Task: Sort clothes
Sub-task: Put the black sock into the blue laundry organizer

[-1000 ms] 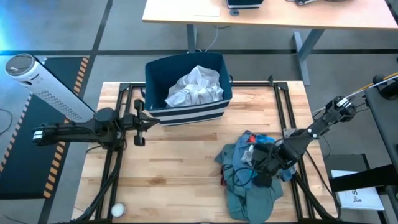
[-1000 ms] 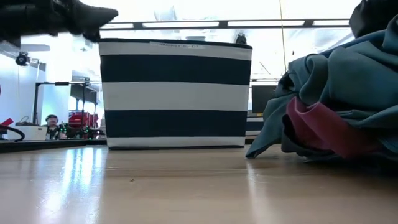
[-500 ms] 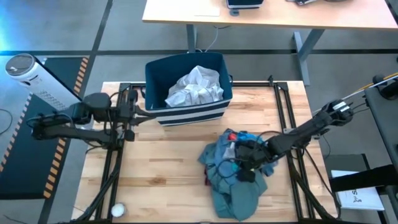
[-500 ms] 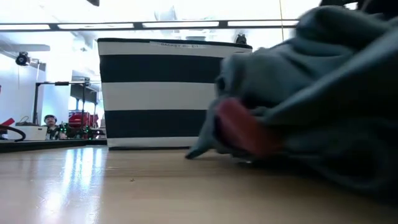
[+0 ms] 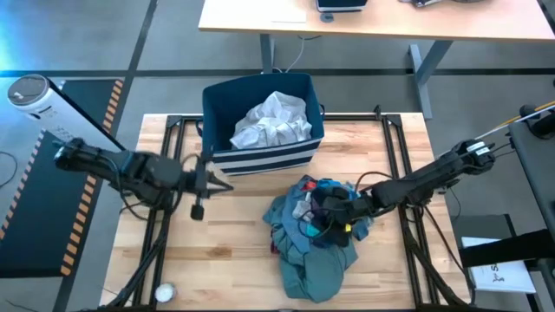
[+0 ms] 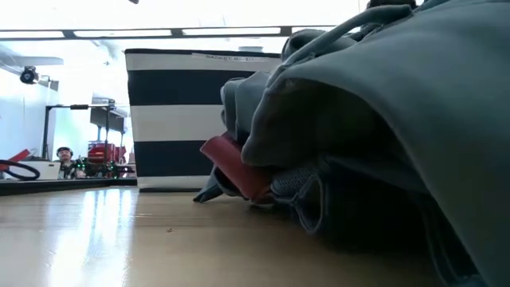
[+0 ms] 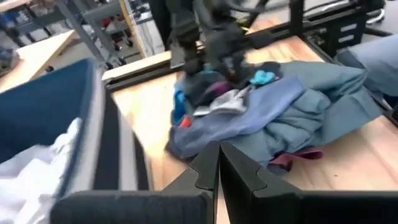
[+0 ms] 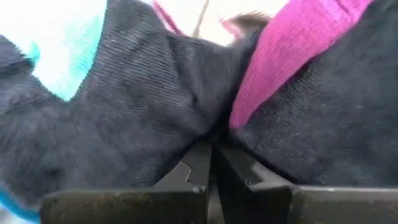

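Observation:
The clothes lie in a pile [image 5: 314, 227] at the table's middle right: a large teal-green garment [image 5: 308, 269], dark charcoal cloth [image 8: 124, 112] with a magenta band [image 8: 280, 56], and blue, grey and red [image 6: 235, 171] pieces. A white garment [image 5: 270, 121] lies inside the navy striped bin [image 5: 260, 160]. My right gripper [image 5: 334, 217] is shut, buried in the pile from the right. My left gripper [image 5: 217, 184] hovers shut just in front of the bin's left front corner, pointing at the pile [image 7: 273, 118]. My right gripper meets the dark charcoal cloth [image 8: 208, 134] on the pile's right side, coming level from the table's right. Creases in the cloth run in to the shut fingertips [image 8: 199, 165], so a fold seems pinched there. The pile rests on the table.
Black frame rails [image 5: 395, 156] run along both sides of the table. A small white ball [image 5: 163, 293] lies at the near left corner. A white cylinder [image 5: 52, 113] stands off the table's left, and a desk [image 5: 373, 22] stands beyond the far edge.
My right gripper has gone toward the table's left edge, and the whole pile has slid along the table with it, closer to the bin. My left gripper has drawn back from the bin, then come toward the near edge and a little right.

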